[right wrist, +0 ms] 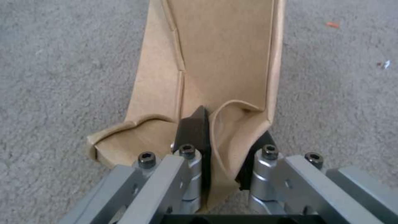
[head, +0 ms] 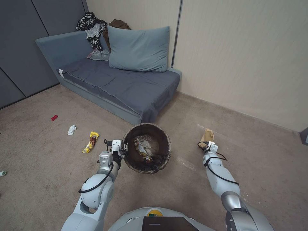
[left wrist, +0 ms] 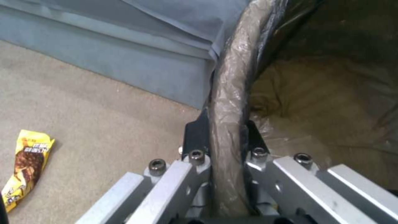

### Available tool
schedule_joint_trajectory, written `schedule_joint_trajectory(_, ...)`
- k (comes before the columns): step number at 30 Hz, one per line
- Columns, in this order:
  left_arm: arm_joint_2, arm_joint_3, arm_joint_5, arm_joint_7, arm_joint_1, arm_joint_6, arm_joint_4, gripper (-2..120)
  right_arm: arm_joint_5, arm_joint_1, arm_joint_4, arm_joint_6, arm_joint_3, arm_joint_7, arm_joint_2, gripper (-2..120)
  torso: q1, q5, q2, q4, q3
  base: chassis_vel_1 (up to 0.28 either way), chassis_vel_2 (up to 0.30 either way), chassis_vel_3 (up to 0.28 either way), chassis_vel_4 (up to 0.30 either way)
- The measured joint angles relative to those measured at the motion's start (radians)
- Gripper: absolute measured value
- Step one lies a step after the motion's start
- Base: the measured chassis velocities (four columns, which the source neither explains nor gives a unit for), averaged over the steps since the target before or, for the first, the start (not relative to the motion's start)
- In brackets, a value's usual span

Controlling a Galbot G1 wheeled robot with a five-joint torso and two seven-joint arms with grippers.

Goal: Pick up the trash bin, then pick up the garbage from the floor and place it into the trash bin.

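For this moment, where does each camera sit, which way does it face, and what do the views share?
Head view: on the robot's head, facing forward and down at the carpet and sofa; both arms show.
Left wrist view: on the left arm, looking along the left gripper, shut on the trash bin rim.
Right wrist view: on the right arm, looking down at the right gripper clamping the brown paper bag.
Shared: the yellow wrapper shows in the head and left wrist views.

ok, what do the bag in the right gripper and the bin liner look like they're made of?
Tan flat bag in the right gripper: looks like matte kraft paper, with crisp folds and a glued seam. Dark liner over the round bin's rim, pinched by the left gripper: thin glossy plastic film, wrinkled and shiny, probably polyethylene.
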Motion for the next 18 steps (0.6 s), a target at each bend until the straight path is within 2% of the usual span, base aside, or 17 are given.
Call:
schedule_joint_trajectory(10,-0.001,0.0,0.0,0.0,0.0,0.0,0.001,3,0.003,-0.07,0.154,0.001,0.0,0.02,0.0,10,0.0,-0.0002,0.0,-0.0002,0.0,0.0,0.0,0.0,0.0)
schedule_joint_trajectory(12,-0.001,0.0,-0.001,0.0,-0.001,0.0,0.003,3,0.01,-0.115,0.254,-0.002,0.0,0.027,0.0,10,0.0,-0.0003,0.0,-0.0002,0.0,0.0,0.0,0.0,0.0)
schedule_joint_trajectory(16,-0.002,0.001,-0.001,0.0,-0.002,0.0,0.006,3,0.02,-0.154,0.353,-0.002,0.0,0.033,0.0,10,0.0,-0.0001,0.0,-0.0003,0.0,0.0,0.0,0.0,0.0)
schedule_joint_trajectory(18,-0.003,0.002,-0.001,0.0,-0.003,0.0,0.009,3,0.047,-0.202,0.507,0.014,-0.003,0.026,-0.002,10,0.0,-0.0004,0.0,-0.0003,0.0,0.0,0.0,0.0,0.0)
